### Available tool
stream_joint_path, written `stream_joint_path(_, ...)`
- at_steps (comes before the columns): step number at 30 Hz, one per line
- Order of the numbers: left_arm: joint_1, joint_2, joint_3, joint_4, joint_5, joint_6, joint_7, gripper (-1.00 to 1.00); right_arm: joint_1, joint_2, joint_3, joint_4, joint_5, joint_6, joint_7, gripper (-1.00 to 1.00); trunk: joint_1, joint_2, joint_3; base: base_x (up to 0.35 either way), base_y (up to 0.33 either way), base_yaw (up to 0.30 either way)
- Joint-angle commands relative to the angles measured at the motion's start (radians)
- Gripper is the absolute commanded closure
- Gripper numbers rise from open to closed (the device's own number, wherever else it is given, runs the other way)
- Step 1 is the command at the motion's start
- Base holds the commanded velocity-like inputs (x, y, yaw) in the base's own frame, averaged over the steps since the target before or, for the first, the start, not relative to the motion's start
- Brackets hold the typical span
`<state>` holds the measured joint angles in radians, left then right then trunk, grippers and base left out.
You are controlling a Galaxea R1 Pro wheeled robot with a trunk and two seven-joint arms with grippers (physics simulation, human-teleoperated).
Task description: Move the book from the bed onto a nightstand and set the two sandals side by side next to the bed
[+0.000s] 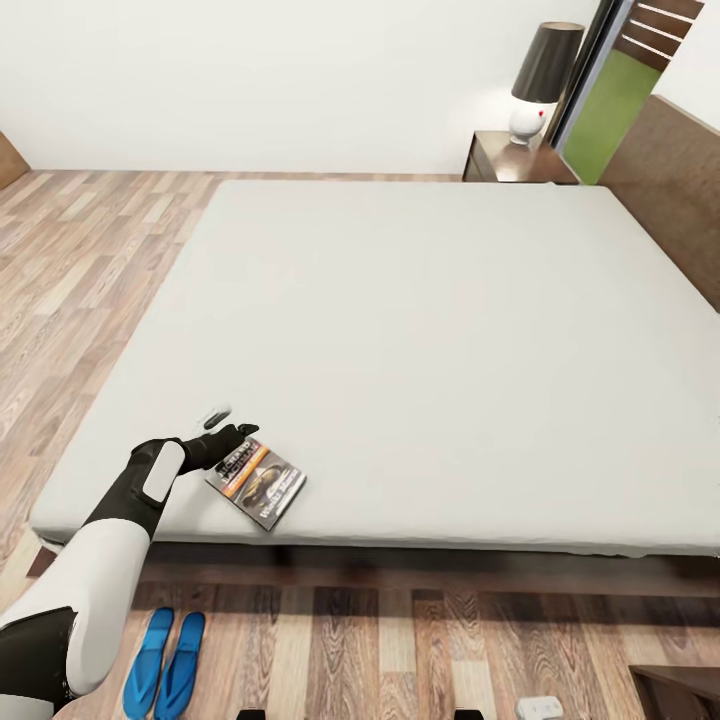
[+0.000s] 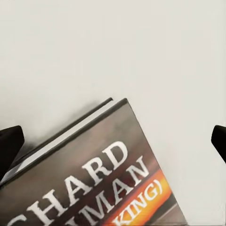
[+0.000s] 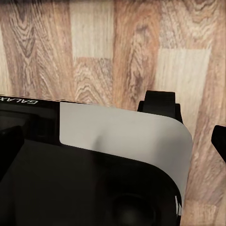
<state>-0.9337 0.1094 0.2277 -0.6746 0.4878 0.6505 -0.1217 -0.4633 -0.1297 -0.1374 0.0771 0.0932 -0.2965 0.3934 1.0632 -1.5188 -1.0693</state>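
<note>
A small paperback book [image 1: 257, 483] lies flat near the front left corner of the pale mattress of the bed [image 1: 430, 330], turned at a slant. It looks thin, light and fairly stiff, with a glossy cover that may slip; its edge by the spine seems the best place to pinch. The left gripper [image 1: 232, 437] reaches forward from a bent, outstretched arm, fingers spread wide at the book's far left corner, holding nothing. The right gripper [image 3: 113, 136] hangs low over the wood floor [image 3: 94, 56], open. Two blue sandals [image 1: 165, 664] lie together on the floor at the near left. A nightstand [image 1: 510, 160] stands far right.
</note>
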Motion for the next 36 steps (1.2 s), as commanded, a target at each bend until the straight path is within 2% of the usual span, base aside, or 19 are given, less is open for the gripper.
stream_joint_path(1,0.0,0.0,0.004,0.0,-0.001,0.006,-0.004,-1.0,-0.001,-0.001,-0.008,0.004,0.01,-0.007,0.001,-1.0,0.0,0.0,-0.001,-0.157,0.0,0.0)
stream_joint_path(16,0.0,-0.001,0.004,0.0,-0.001,0.006,-0.004,-1.0,-0.001,-0.001,-0.008,0.004,0.01,-0.007,0.001,-1.0,0.0,0.0,-0.001,-0.023,0.0,0.0)
stream_joint_path(22,-0.001,-0.012,0.005,0.0,-0.003,0.006,-0.003,-1.0,-0.001,-0.001,-0.008,0.004,0.01,-0.007,0.001,-1.0,0.0,0.0,-0.001,0.0,-0.151,0.0)
stream_joint_path(36,0.0,-0.013,0.005,0.0,-0.003,0.006,-0.003,-1.0,-0.001,-0.001,-0.008,0.004,0.01,-0.007,0.001,-1.0,0.0,0.0,-0.001,0.0,-0.02,0.0)
